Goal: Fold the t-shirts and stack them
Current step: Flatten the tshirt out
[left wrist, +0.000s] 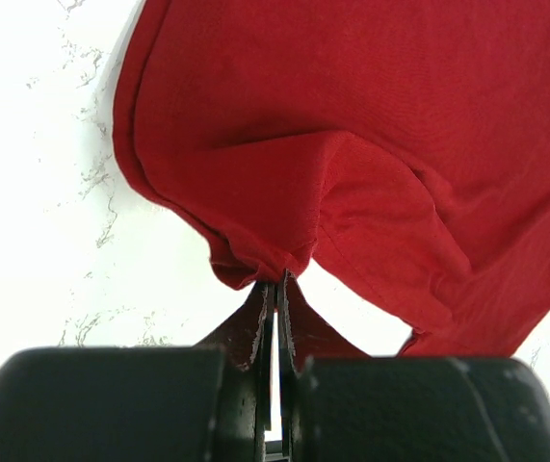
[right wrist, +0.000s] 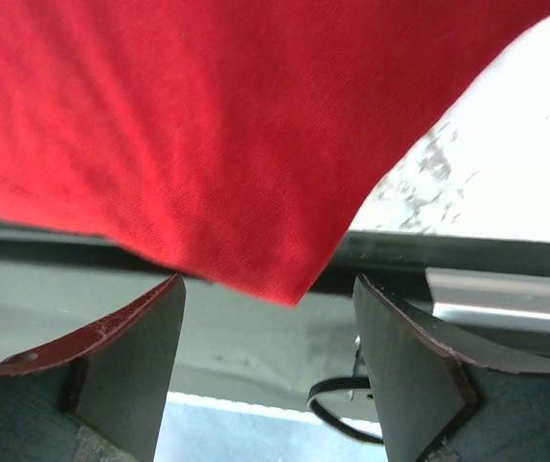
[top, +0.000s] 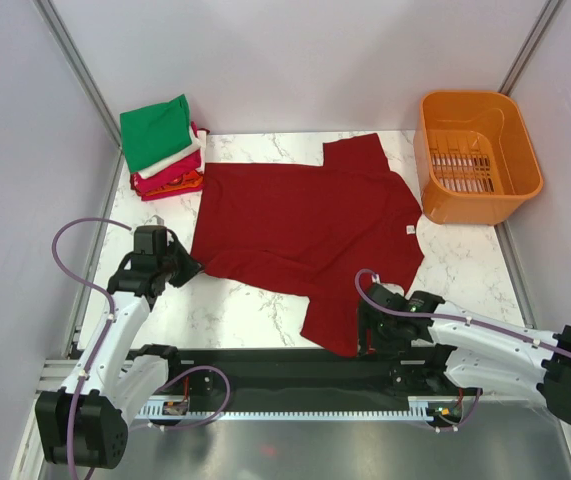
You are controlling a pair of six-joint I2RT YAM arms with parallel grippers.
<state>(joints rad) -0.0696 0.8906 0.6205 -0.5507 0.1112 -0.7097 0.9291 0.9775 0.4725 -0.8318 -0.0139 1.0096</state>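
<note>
A: What can go wrong from here?

B: The left hand [left wrist: 276, 289] is closed on only a small pinch of the dark red t-shirt [top: 305, 225], at the shirt's left edge. If it pulls quickly, I think the cloth can slip out, or the whole shirt can drag and wrinkle.

A: And the right hand [right wrist: 267, 281]?

B: It stands wide and holds nothing. The shirt's near corner hangs between its two fingers [right wrist: 130, 337], and I see no contact. That corner lies past the edge of the desk [top: 235, 300], above the dark rail [top: 265, 365]. If the hand closes too low, it may catch only air or meet the rail.

A: Where is the shirt itself?

B: It is spread flat on the desk, not yet folded.

A: What is around it?

B: The folded t-shirts [top: 162, 148] are stacked just beside the shirt's far left corner, green on top. I cannot tell whether they touch it. The orange basket [top: 430, 200] stands just beside the shirt's right edge.
</note>
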